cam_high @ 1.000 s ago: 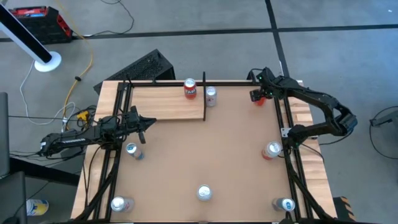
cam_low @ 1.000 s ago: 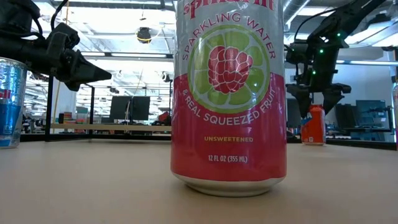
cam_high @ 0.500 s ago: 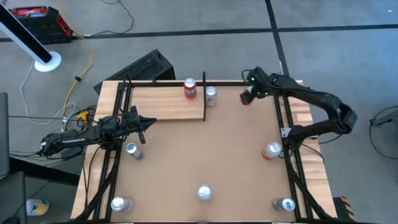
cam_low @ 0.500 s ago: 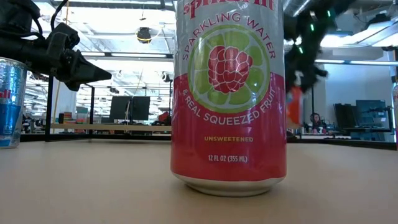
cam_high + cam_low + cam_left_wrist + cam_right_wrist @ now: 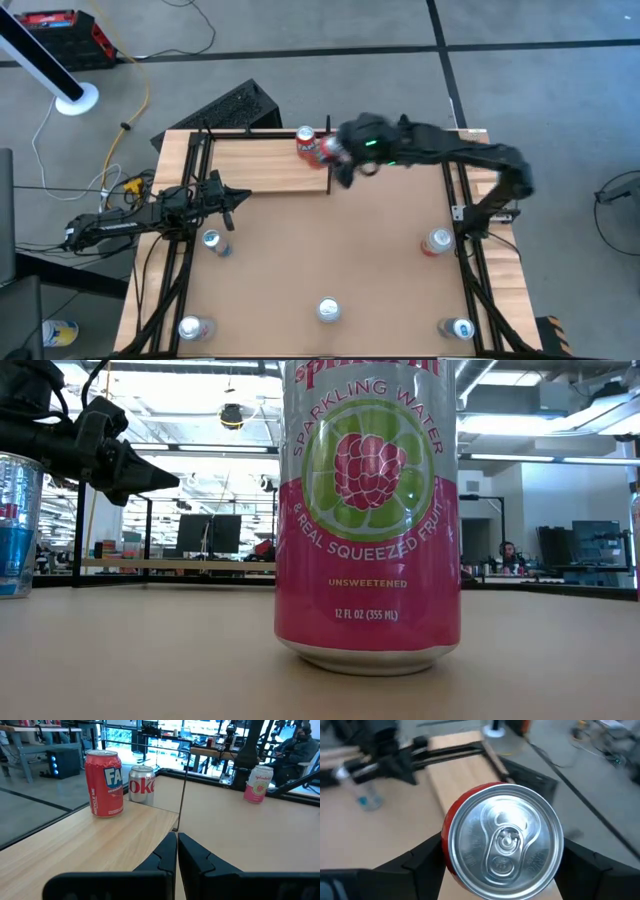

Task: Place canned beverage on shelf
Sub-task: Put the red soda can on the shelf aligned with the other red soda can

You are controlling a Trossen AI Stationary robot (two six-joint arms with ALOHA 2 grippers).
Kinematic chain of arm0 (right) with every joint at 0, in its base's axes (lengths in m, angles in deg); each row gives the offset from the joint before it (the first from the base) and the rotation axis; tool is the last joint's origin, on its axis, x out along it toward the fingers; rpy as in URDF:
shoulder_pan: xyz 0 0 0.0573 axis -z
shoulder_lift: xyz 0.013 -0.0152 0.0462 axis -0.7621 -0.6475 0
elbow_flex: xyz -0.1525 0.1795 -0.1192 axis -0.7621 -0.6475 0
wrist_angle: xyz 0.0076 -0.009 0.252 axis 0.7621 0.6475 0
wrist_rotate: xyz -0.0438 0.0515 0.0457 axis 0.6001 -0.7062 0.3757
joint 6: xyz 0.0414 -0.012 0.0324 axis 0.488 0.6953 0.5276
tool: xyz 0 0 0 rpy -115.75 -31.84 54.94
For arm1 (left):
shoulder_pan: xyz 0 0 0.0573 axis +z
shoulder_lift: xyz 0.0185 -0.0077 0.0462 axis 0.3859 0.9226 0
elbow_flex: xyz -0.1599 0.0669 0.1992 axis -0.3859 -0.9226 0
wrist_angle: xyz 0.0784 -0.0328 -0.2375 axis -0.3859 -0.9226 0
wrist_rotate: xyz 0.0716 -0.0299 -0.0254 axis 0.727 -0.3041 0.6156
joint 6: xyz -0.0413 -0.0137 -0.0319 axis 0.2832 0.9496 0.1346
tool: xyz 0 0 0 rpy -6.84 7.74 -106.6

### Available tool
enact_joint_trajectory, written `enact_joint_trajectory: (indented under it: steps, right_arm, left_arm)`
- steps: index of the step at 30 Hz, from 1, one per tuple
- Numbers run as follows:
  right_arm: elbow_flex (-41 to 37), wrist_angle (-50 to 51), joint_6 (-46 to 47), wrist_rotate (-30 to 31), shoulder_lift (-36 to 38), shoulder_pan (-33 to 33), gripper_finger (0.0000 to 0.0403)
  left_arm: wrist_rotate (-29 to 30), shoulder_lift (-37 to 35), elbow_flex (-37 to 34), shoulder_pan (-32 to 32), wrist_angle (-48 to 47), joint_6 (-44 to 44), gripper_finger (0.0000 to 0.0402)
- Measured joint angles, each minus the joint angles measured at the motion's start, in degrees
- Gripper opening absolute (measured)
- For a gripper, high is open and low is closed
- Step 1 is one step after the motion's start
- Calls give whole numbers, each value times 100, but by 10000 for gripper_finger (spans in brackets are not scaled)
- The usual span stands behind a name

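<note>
Bright, even overhead light; ceiling strips glare in the low view. The right arm [image 5: 440,150] smears with motion blur; shadows on the desk [image 5: 320,250] are faint.

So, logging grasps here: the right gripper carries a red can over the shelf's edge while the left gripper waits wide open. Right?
Almost. The left gripper is shut, its fingers pressed together in the left wrist view. The right gripper does hold a red can near the shelf edge.

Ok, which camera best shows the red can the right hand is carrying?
The right wrist view: the red can fills it, lid up, gripped in the right hand. In the high view most of it shows, blurred, near the shelf. The low and left wrist views don't show it.
</note>
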Motion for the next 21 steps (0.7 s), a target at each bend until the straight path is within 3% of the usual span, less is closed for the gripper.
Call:
enact_joint_trajectory:
  steps: [5,11,15,21]
  right_arm:
    - [1383,265,-845,-742,-1477,-12,319]
    - [2700,1181,-1480,-1387,-2717,307,319]
    - [3027,1350,-1710,-2059,-3149,672,319]
    - [3009,1753,-2079,-2353,-3376,1074,319]
  left_arm:
    - [0,1,2,-1,-4,4,0]
    - [-7,1,1,0,-13,7,0]
    - [-19,1,0,1,-17,-4,0]
    - [-65,1,0,1,-21,-2,0]
